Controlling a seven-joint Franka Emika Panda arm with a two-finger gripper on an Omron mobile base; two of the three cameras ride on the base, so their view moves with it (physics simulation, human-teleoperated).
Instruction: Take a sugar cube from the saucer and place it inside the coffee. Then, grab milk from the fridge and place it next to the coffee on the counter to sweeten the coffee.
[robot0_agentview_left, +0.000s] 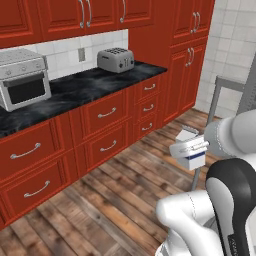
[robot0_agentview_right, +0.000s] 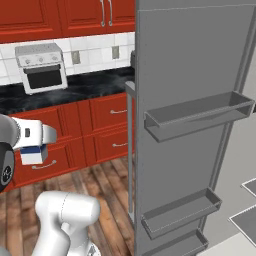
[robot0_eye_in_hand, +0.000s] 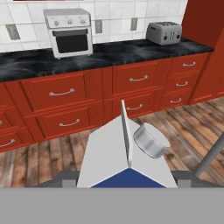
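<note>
The tool (robot0_agentview_left: 192, 150) is clamped on one milk (robot0_agentview_left: 192, 159) carton above the floor.

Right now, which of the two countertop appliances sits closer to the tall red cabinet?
The toaster, silver with top slots, stands beside the tall cabinet; the toaster oven sits farther along the counter.

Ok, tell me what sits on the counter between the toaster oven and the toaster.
Nothing: between toaster oven and toaster, the counter is bare in the left base view.
</note>
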